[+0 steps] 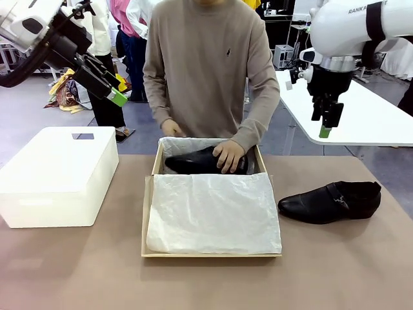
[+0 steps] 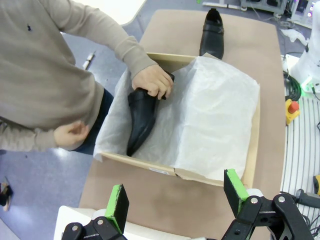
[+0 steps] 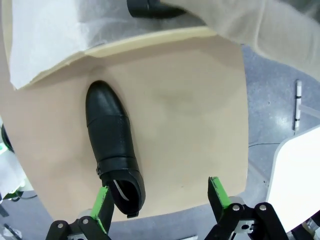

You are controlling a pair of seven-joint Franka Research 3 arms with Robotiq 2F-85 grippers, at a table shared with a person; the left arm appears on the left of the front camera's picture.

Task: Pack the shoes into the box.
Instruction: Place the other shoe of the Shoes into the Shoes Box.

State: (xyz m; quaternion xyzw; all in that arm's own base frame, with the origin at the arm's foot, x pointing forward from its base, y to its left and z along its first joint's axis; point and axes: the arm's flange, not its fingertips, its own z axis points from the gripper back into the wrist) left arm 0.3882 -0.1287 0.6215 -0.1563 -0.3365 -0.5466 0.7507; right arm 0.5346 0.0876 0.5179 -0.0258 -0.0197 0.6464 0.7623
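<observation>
Shoebox of tan-brown cardboard sits open at the middle of the brown table, its hinged flap down. Crinkled white tissue paper spreads across its near part and lines its walls. One glossy black leather dress shoe lies inside, along the far wall on the tissue, with its pointed toe toward the robot's left. The person across the table, in a beige sweater, has one hand clasped over this shoe's heel end, fingers curled around the opening. From the left wrist the same hand shows gripping the shoe inside the shoebox. The person's other hand is loosely curled and holds nothing, just beyond the far wall, near the person's body.

A second black dress shoe stands upright on its sole on the bare table to the robot's right of the shoebox. It is near the box but apart from it, toe pointing toward it, with a small metal buckle on its strap.

The left gripper hangs high over the table's left side, above a large white plastic bin. Its green-padded jaws are spread wide and hold nothing. The right gripper hangs well above the second shoe, jaws likewise parted and empty, one pad over the heel end.
</observation>
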